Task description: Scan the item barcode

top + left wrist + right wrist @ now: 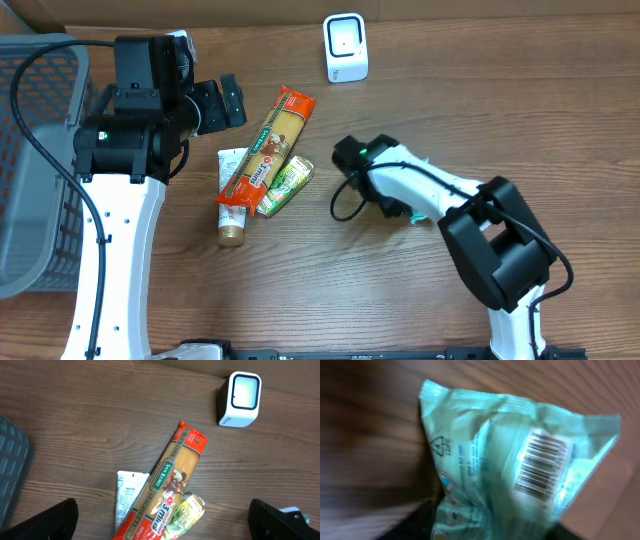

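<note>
Brown wood grain runs across the desk (pixel 480 100), matte and smooth, and we count six loose things on or over it. One grey plastic basket (pixel 30 150) with a mesh wall sits at the far left edge. One scanner (pixel 346 47), a white rounded box with a pale window on its face, stands upright at the far side, near the middle.

Three items lie together left of centre. One is a long pasta packet (pixel 268 145), clear film with orange-red ends and a green label, lying on a slant. It crosses one white tube (pixel 232 200), which has a flat crimped end and a brown cap at its near end. One small glossy green-and-yellow pouch (pixel 285 185) touches the pasta packet's right side.

The sixth is a crinkly teal packet (pixel 520 460), close under the right wrist camera and blurred, its black-and-white barcode (pixel 540 467) turned up. From above we see only a teal sliver of it beneath the right arm, right of the pile and well apart from the scanner.

We count two arms. The left tool (pixel 222 102) hangs over the desk left of the pile, its dark fingers (pixel 45 522) spread wide apart around nothing. Whether the right tool (pixel 400 210) is apart or clamped on the teal packet, we cannot tell.
</note>
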You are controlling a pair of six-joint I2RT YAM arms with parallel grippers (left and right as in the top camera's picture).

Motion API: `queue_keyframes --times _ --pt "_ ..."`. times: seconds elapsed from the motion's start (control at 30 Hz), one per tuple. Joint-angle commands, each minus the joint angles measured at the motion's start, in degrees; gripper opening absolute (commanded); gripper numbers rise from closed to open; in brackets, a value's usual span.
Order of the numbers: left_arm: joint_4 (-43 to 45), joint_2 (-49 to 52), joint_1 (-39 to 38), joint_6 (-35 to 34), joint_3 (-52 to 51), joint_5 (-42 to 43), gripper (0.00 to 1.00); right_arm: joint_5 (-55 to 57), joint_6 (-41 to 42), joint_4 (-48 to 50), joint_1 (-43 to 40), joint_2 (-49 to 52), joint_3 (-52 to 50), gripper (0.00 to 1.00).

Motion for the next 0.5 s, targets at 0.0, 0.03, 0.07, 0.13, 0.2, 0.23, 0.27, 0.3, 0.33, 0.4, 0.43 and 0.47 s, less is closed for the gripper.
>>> queue_keyframes --times 0.0,0.03,0.07,0.13,0.2,0.23,0.27,0.3,0.33,0.4,0.43,0.47 --pt "0.1 0.0 0.0 -0.7 0.5 -0.7 0.99 -2.5 0.3 0.7 2.7 0.2 0.5 0.67" --pt "0.1 0.0 0.0 -0.7 0.5 -0.8 0.99 -2.5 0.3 0.7 3.1 0.2 0.5 0.68" --pt "0.1 0.0 0.0 -0.7 0.5 -0.8 1.00 -2.4 0.3 0.9 3.6 0.2 0.5 0.70" --pt "0.1 0.0 0.0 -0.7 0.5 -0.7 0.99 -2.5 0.3 2.0 4.4 0.2 0.5 0.72" --pt "0.1 0.0 0.0 -0.7 0.5 -0.7 1.00 -2.5 0.3 2.7 4.5 0.2 0.5 0.69" --pt "0.1 0.0 0.0 -0.7 0.5 -0.8 1.00 -2.5 0.3 3.0 4.5 0.2 0.5 0.66" --pt "0.1 0.0 0.0 -0.7 0.5 -0.7 0.99 -2.5 0.4 3.3 4.5 0.2 0.5 0.62" --pt "0.1 0.0 0.0 -0.7 0.5 -0.8 1.00 -2.7 0.3 3.6 4.5 0.2 0.5 0.59" --pt "0.1 0.0 0.0 -0.7 0.5 -0.7 1.00 -2.8 0.4 3.9 4.5 0.2 0.5 0.54" --pt "0.1 0.0 0.0 -0.7 0.5 -0.7 1.00 -4.0 0.4 4.6 4.5 0.2 0.5 0.45" --pt "0.1 0.0 0.0 -0.7 0.5 -0.8 1.00 -6.1 0.3 5.2 4.4 0.2 0.5 0.39" --pt "0.1 0.0 0.0 -0.7 0.5 -0.7 0.99 -7.3 0.3 5.6 4.3 0.2 0.5 0.35"
